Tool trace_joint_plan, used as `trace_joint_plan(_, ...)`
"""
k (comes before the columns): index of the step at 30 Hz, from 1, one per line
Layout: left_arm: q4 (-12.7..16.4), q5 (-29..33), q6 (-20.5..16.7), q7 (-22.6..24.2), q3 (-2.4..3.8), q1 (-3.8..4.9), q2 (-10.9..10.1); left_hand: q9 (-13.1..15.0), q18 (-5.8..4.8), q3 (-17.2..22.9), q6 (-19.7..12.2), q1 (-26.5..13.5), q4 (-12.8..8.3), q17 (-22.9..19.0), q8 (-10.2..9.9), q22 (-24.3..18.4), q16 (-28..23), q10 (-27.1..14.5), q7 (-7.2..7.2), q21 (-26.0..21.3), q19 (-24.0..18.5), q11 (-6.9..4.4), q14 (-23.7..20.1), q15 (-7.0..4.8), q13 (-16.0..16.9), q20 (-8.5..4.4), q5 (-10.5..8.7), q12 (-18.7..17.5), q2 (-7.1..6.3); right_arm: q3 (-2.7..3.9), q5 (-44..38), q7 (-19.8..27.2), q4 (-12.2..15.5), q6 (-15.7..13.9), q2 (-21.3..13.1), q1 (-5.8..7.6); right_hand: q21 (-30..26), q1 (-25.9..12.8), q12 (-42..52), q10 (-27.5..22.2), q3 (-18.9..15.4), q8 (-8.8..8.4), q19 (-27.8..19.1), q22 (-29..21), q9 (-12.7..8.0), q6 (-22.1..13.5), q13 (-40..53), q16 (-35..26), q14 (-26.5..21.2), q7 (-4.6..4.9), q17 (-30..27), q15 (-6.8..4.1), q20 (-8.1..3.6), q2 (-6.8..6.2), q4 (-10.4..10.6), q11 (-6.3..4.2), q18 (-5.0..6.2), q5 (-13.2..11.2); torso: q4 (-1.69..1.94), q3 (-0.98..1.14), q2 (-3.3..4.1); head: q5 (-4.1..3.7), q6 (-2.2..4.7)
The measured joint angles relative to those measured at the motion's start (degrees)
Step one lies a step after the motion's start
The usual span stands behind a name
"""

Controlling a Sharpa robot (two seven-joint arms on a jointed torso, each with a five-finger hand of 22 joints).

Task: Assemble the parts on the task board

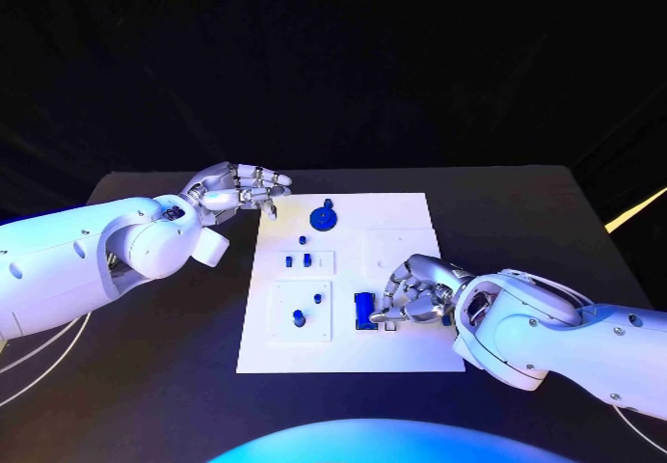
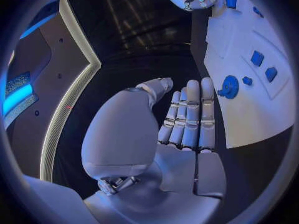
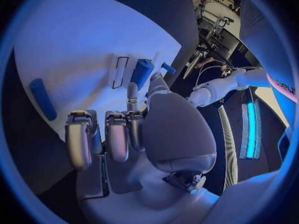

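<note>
Currently the right hand (image 1: 414, 294) hovers over the board (image 1: 403, 359) at its right near corner, fingers curled around a blue block (image 1: 365, 310); whether it grips the block cannot be told. The left hand (image 1: 239, 189) hovers empty off the far left corner, fingers together. The block is probably light, rigid and smooth; take it across its long sides. A disc (image 1: 324, 219) lies far.

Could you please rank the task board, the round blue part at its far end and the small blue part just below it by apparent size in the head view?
1. task board
2. round blue part
3. small blue part
</note>
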Motion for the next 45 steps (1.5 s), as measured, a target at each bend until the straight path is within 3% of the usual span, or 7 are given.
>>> trace_joint_plan(19,-0.08,0.01,0.01,-0.04,-0.01,0.00,0.05,0.00,0.00,0.00,0.00,0.23,0.00,-0.01,0.00,0.00,0.00,0.00,0.00,-0.21,0.00,0.00,0.00,0.00,0.01,0.00,0.00,0.00,0.23,0.00,-2.19,0.66,-0.93,1.28,1.78,-1.54,0.18,1.74,0.00,0.17,0.63,1.06,0.21,-0.01,0.49,0.55,0.00,0.00,0.00,-0.55,-0.01,-0.41,-0.21,-0.21,-0.01,-0.60,0.01,0.28,0.12,-0.07,0.04,-0.04,-0.19)
trace_joint_plan(37,-0.06,0.01,0.02,-0.10,-0.01,-0.01,-0.02,-0.05,0.00,0.00,0.00,0.23,0.00,-0.02,0.00,0.00,0.00,0.00,0.00,-0.21,0.00,0.00,0.00,0.00,-0.04,0.00,0.00,0.23,0.23,0.00,-4.90,-1.11,-2.00,0.35,2.02,-1.67,0.73,1.71,0.24,0.04,1.25,1.51,0.21,-0.02,0.74,0.92,-0.01,0.00,-0.20,-0.93,-0.01,-0.60,-0.60,1.16,0.00,-0.78,0.00,0.67,0.08,-0.05,0.04,0.19,-0.43)
trace_joint_plan(40,-0.07,0.01,0.03,-0.12,-0.01,-0.01,-0.03,-0.05,0.00,0.00,0.00,0.23,0.00,-0.02,0.00,0.00,0.00,0.00,0.00,-0.21,0.00,0.00,0.00,0.00,-0.04,0.00,0.00,0.23,0.23,0.00,-4.91,-1.11,-1.98,0.44,1.89,-1.67,0.73,1.70,0.24,0.04,1.25,1.51,0.21,-0.03,0.74,0.92,0.00,0.00,-0.20,-0.93,0.03,-0.60,-0.61,1.14,0.00,-0.78,0.00,0.67,0.07,-0.05,0.03,0.22,-0.44)
trace_joint_plan(45,-0.10,0.01,0.04,-0.17,-0.01,-0.01,-0.03,-0.05,0.00,0.00,0.00,0.23,0.00,-0.02,0.21,0.00,0.00,0.00,0.00,-0.21,0.00,0.00,0.00,0.00,-0.08,0.00,0.00,0.23,0.23,0.00,-4.65,-0.81,-1.43,0.55,0.58,-1.66,0.43,0.54,0.24,0.04,0.91,1.74,0.21,-0.03,0.82,0.62,0.00,0.00,-0.20,-0.63,0.04,-0.60,-0.60,0.00,0.18,-0.77,0.00,0.70,0.05,-0.05,0.01,0.23,-0.44)
